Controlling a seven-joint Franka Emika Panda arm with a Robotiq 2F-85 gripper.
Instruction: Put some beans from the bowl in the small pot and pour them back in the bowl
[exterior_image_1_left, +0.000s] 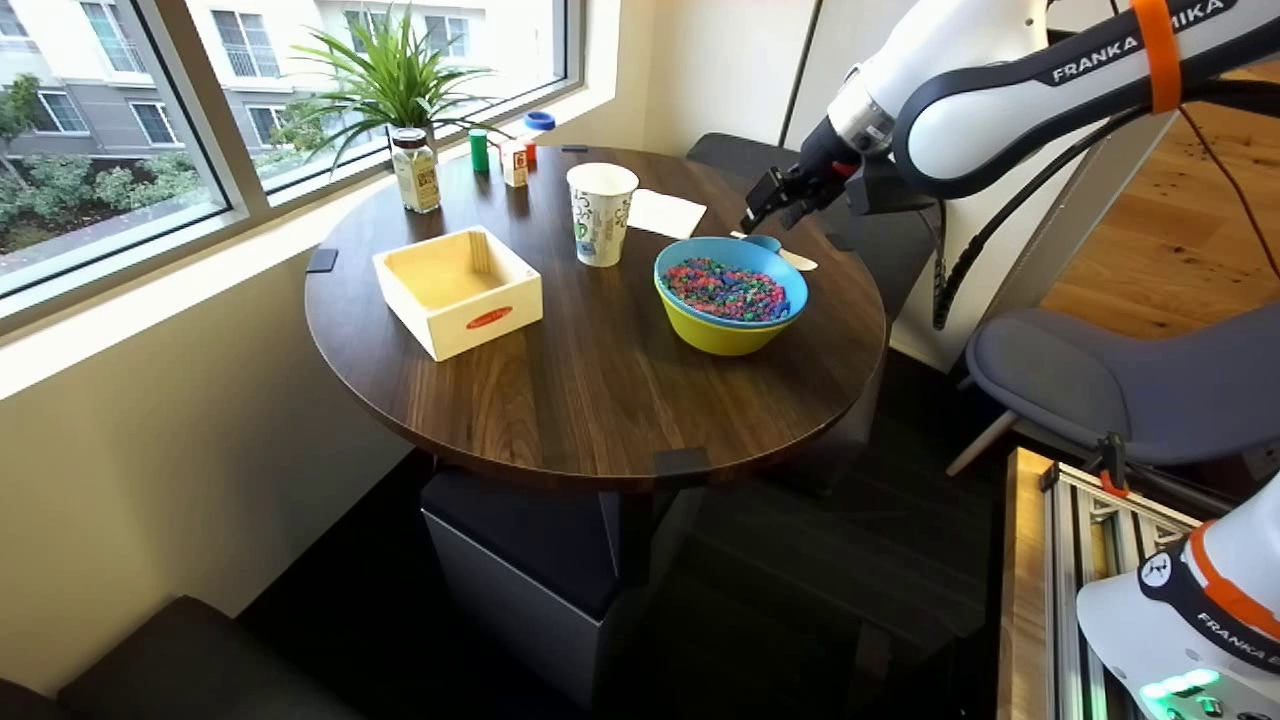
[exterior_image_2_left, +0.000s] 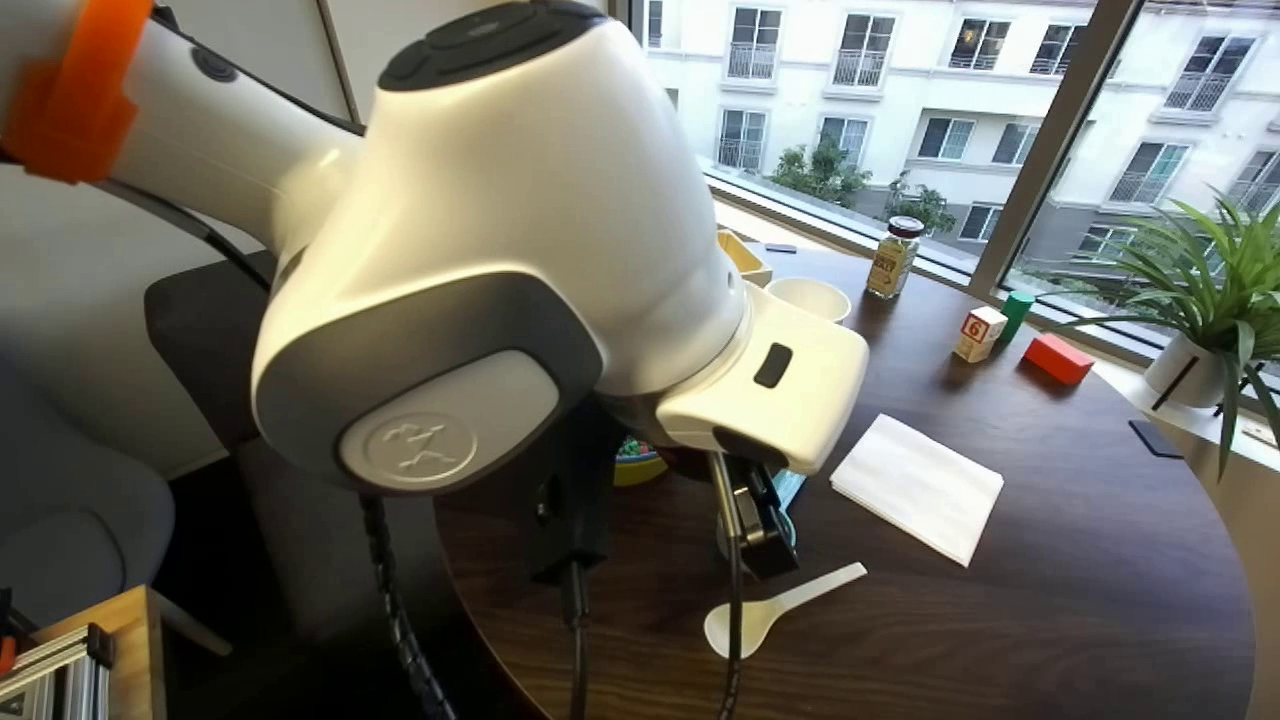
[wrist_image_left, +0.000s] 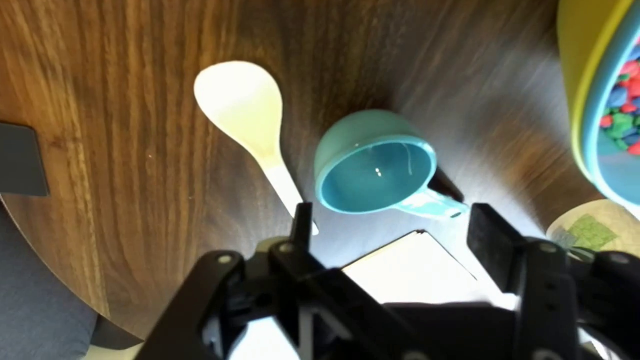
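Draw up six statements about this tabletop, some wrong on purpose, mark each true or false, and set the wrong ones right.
1. The beans lie in the bowl. True.
2. In the wrist view, the small pot is between the white spoon and the bowl. True.
3. The small pot holds beans. False: none show inside it.
4. The jaws are shut on the small pot. False: they stand open.
5. The white patterned cup stands upright. True.
6. The white spoon lies in the bowl. False: it lies on the table.

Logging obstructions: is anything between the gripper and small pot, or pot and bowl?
In the wrist view, nothing visible stands between the gripper and the small pot, or between pot and bowl. The spoon lies alongside, its handle partly behind one finger.
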